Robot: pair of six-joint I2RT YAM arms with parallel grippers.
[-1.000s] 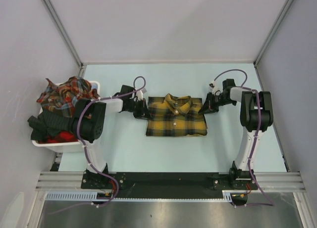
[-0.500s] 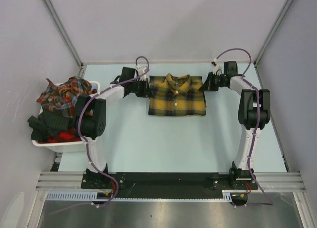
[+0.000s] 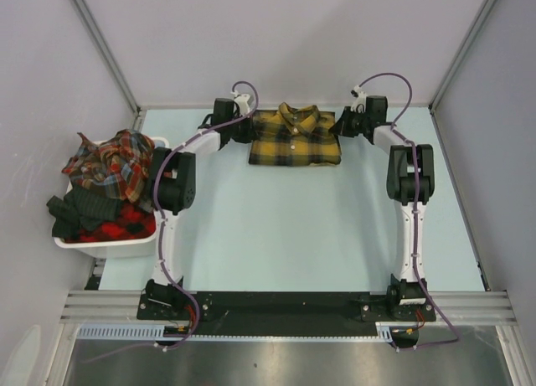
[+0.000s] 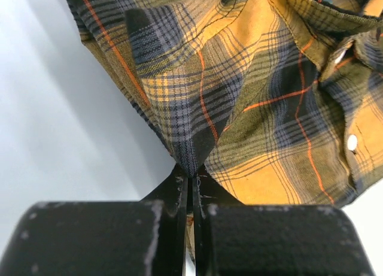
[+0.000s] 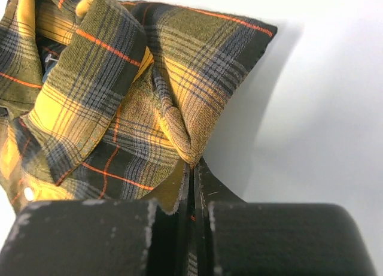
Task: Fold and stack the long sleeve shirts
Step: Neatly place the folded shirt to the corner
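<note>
The jaws of the left gripper point(image 4: 190, 175) were pressed shut on a pinch of cloth at the left edge of the yellow plaid shirt point(image 3: 295, 139), and those of the right gripper point(image 5: 192, 166) were clenched likewise on its right edge. Between the two grippers the shirt was held as a folded rectangle at the far middle of the table point(image 3: 276, 235), with the collar toward the back wall. The step in hand was judged to be the setting down of the folded shirt where the stack is to be made. Next, both grips would have to be released and the arms drawn outward without the edges being dragged; then another shirt would be needed from the white basket point(image 3: 100, 245) at the left, where red plaid shirts point(image 3: 109, 162) were heaped. It could not be told whether the shirt was lying fully on the table or was lifted a little. The sleeves were hidden inside the fold, and the shirts in the basket could not be counted.
</note>
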